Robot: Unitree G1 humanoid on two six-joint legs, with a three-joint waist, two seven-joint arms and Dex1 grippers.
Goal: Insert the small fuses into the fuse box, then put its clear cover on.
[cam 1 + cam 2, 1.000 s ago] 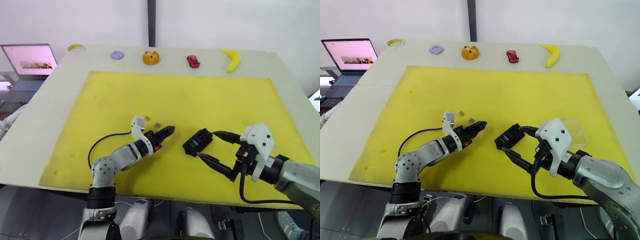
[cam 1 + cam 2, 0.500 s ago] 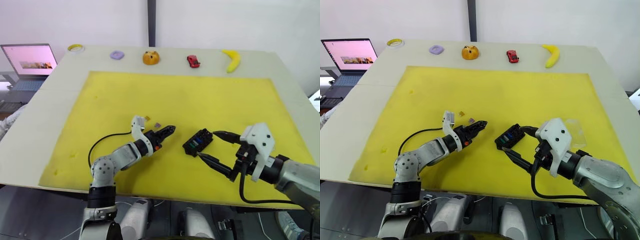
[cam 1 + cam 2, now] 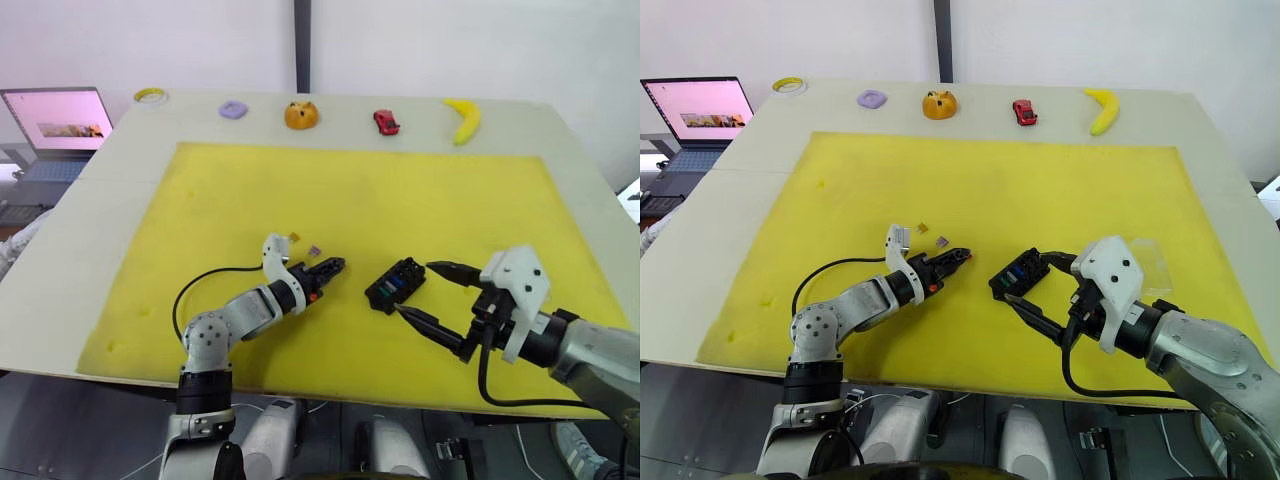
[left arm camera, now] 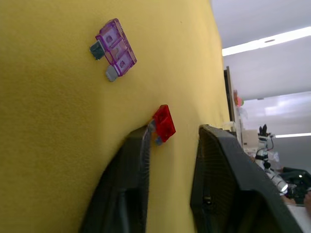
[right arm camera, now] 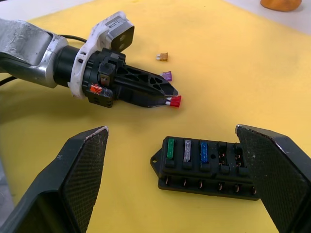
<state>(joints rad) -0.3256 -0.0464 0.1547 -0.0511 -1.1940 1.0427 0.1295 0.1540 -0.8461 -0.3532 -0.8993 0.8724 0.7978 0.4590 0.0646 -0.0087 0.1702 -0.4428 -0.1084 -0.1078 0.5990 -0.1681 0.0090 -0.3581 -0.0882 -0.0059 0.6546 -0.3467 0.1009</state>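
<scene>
Bright, even light, soft shadows, sharp

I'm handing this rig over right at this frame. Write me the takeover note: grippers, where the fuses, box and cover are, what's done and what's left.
Left gripper: closing, fingertips around a red fuse lying on the yellow mat; not yet gripped.
Right gripper: open wide, empty, either side of the fuse box.
Done: green, pale and blue fuses sit in the box's slots.
Loose: purple fuse and brownish fuse on the mat beyond the left gripper.
Clear cover lies on the mat behind the right arm, off the box.
Left: insert the three loose fuses, then fit the cover.
</scene>
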